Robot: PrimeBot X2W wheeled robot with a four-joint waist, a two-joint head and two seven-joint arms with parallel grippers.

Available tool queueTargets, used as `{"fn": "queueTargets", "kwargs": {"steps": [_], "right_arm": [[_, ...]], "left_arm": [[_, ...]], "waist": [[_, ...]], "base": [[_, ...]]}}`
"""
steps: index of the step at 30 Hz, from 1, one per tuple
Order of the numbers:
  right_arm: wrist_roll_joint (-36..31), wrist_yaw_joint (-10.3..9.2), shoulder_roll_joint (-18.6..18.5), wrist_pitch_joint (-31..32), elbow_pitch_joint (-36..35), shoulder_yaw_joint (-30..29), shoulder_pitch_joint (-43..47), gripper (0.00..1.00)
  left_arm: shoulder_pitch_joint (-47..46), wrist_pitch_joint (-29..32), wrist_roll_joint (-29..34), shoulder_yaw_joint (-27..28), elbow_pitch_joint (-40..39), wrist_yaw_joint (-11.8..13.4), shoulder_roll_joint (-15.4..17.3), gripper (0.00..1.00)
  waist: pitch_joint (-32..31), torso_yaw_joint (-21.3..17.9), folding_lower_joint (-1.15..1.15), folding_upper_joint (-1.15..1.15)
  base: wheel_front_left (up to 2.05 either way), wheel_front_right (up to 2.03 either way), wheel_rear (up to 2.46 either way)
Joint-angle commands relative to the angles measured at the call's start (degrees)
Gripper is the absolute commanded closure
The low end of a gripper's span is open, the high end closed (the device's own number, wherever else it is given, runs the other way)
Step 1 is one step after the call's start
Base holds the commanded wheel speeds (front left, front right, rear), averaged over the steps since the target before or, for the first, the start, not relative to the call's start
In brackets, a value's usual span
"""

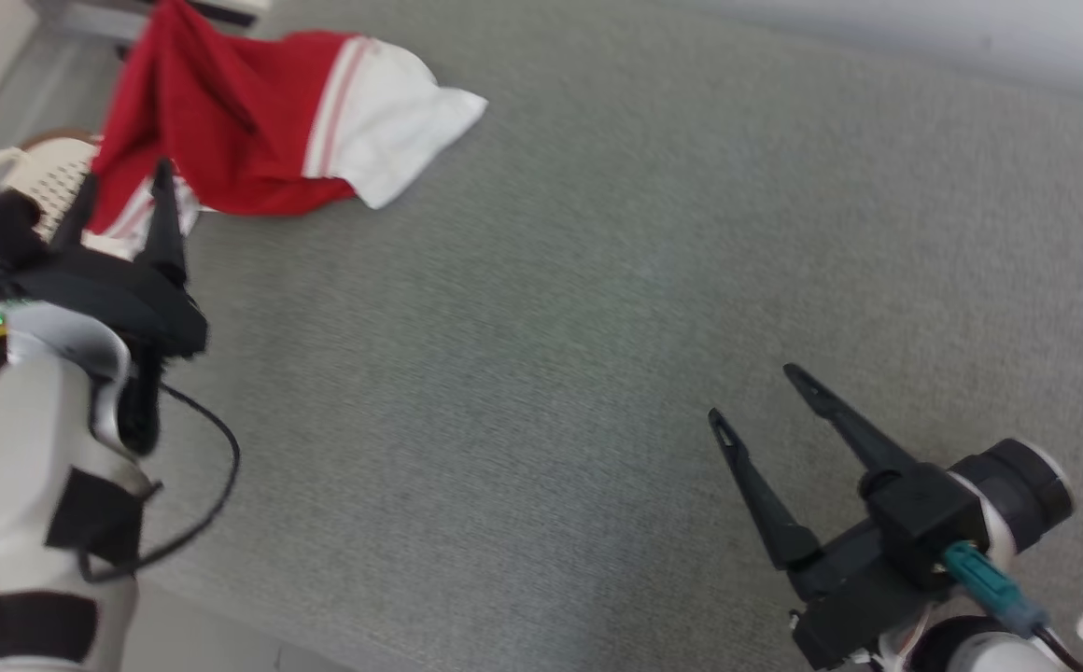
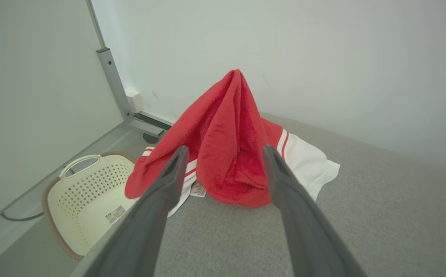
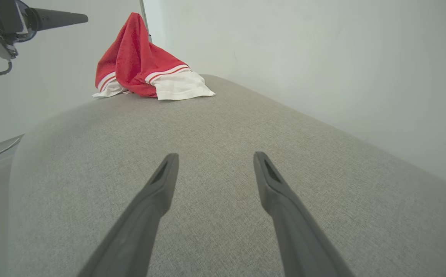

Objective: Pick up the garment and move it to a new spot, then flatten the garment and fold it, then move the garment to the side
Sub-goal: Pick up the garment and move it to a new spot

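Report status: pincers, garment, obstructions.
Left pincer open, pointed at the heaped red-and-white cloth garment, not touching. Right pincer open above the grey fabric surface. Cream perforated plastic basket just left of the garment.

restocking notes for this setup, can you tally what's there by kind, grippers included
garment: 1
basket: 1
table: 1
grippers: 2 (left gripper, right gripper)
total: 5

Grey table (image 1: 541, 373) bears a heaped red-and-white garment (image 1: 252, 131).
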Motion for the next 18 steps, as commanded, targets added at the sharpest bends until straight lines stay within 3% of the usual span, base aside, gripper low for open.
{"fn": "queueTargets", "kwargs": {"steps": [1, 9, 18], "right_arm": [[-0.28, -0.13, -0.79, 0.46, -1.28, -0.13, -0.18, 0.00], [-0.79, -0.13, -3.29, 3.71, -10.98, -2.18, 1.44, 0.00], [-2.02, -0.13, -3.55, 4.71, -16.55, -4.96, 5.96, 0.00]], "left_arm": [[-1.88, 0.03, -0.96, 0.10, 0.91, 0.09, 0.45, 0.00], [-10.28, -0.50, -3.48, 2.50, 9.30, 0.91, 3.67, 0.00], [-15.08, -3.21, -7.97, 7.04, 16.82, 3.52, 3.86, 0.00]], "waist": [[9.75, -7.16, -0.02, -0.01], [16.71, -10.08, -0.02, -0.01], [20.11, -12.54, -0.02, -0.01]], "base": [[0.00, 0.00, 0.00], [0.00, 0.00, 0.00], [0.00, 0.00, 0.00]]}}
